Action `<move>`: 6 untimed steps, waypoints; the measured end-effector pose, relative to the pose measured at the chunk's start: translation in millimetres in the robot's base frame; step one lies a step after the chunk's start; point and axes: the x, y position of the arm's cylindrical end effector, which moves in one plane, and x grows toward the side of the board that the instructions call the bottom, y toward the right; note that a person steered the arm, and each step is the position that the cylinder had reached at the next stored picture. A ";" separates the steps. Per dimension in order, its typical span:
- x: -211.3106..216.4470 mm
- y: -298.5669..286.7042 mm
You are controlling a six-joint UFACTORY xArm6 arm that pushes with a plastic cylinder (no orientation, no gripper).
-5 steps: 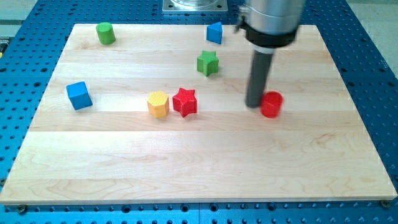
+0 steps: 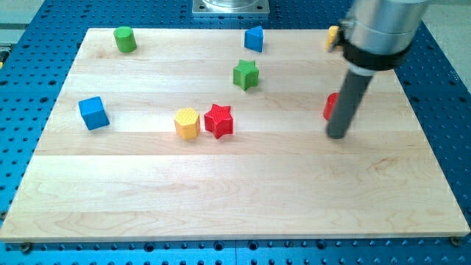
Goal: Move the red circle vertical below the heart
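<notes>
The red circle (image 2: 330, 106) lies at the view's right on the wooden board (image 2: 235, 191), mostly hidden behind my rod; only its left edge shows. My tip (image 2: 338, 135) rests on the board just below and slightly right of it, close to or touching it. A yellow block (image 2: 333, 35), probably the heart, peeks out near the view's top right, largely hidden by the arm's body. It stands almost straight above the red circle.
A red star (image 2: 218, 120) and yellow hexagon (image 2: 187, 123) sit together at the centre. A green star (image 2: 246, 74) lies above them. A blue block (image 2: 254, 38) and green cylinder (image 2: 124, 39) are at the top. A blue cube (image 2: 93, 112) is at the left.
My rod moved right and slightly down, from the red circle's left side to in front of it. The red circle shifted a little right and up. The yellow block came into view.
</notes>
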 end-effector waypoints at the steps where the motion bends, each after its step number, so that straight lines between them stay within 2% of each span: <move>1: -42.1 -50.4; 2: -65.2 -17.6; 4: -58.7 50.1; 6: -53.3 -0.3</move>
